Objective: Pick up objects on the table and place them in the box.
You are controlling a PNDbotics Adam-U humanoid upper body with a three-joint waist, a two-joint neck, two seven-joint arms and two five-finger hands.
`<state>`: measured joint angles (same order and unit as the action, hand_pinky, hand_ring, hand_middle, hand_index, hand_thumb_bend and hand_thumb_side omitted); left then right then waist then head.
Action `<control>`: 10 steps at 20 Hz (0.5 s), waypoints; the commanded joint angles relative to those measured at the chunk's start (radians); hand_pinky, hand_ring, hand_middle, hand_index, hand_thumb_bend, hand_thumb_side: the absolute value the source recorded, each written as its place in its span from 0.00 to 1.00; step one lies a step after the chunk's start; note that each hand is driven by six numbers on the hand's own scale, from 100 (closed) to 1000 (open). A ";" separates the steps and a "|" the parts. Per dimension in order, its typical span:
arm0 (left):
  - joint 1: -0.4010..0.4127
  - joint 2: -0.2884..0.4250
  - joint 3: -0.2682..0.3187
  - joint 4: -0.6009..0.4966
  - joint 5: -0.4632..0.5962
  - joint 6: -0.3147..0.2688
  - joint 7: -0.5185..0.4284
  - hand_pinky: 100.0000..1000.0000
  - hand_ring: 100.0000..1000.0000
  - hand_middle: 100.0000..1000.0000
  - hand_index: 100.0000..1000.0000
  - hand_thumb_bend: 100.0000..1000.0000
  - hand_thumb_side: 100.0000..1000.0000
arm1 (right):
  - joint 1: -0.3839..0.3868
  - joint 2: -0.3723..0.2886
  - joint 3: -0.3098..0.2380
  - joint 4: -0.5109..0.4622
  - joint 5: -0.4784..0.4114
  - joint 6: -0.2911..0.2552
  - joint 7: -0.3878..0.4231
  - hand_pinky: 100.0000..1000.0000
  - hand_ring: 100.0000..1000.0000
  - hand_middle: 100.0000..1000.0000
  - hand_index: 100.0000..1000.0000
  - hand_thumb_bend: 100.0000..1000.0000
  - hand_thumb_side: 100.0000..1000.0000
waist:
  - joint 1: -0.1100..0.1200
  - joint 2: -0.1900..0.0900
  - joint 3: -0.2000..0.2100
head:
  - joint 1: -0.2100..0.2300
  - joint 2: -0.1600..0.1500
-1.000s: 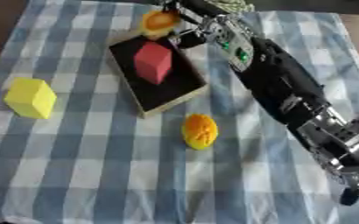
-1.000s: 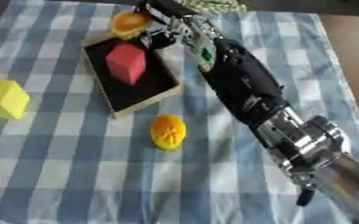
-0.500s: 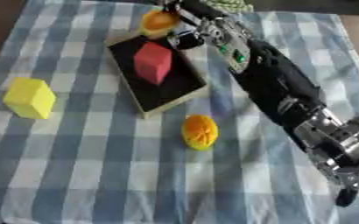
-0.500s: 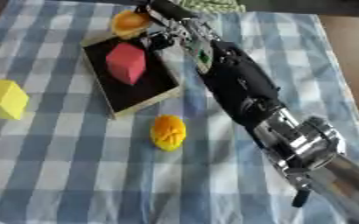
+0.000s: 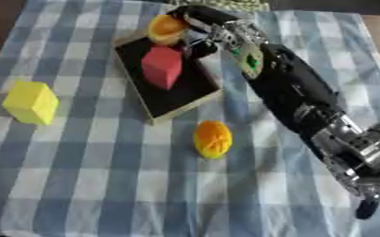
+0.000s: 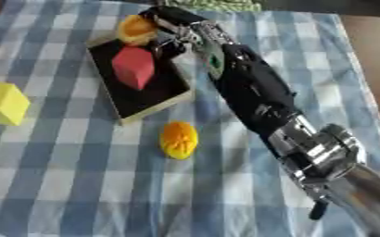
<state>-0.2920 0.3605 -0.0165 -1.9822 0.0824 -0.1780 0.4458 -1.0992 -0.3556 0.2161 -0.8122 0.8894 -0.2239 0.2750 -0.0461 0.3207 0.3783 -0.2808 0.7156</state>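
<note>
The orange fruit (image 5: 166, 28) sits at the far corner of the box (image 5: 195, 95), over its rim, held by the right hand (image 5: 199, 24), whose fingers curl around it from the right. The fruit is roundish; no clear long axis can be read. The box — a shallow tray with a dark floor — lies askew, its long axis running from far-left to near-right. Inside it stands a red block (image 5: 161, 66), flat, with one face facing up. A second orange fruit (image 5: 212, 138) lies on the checked cloth (image 5: 79, 185) to the right of the box's near corner, long axis near-to-far. A yellow block (image 5: 32, 102) rests well apart to the left.
</note>
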 commanded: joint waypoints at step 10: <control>-0.008 0.013 0.005 -0.018 0.008 -0.003 0.001 0.76 0.72 0.76 0.82 0.15 0.52 | -0.032 -0.015 -0.026 -0.024 0.070 -0.041 0.097 1.00 1.00 1.00 1.00 0.27 0.00 | -0.015 -0.001 0.005 | -0.002 -0.014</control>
<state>-0.2918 0.3604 -0.0165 -1.9822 0.0865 -0.1785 0.4464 -1.1009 -0.3556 0.2011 -0.8135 0.9659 -0.2637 0.3649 -0.0522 0.3238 0.3827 -0.2832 0.7114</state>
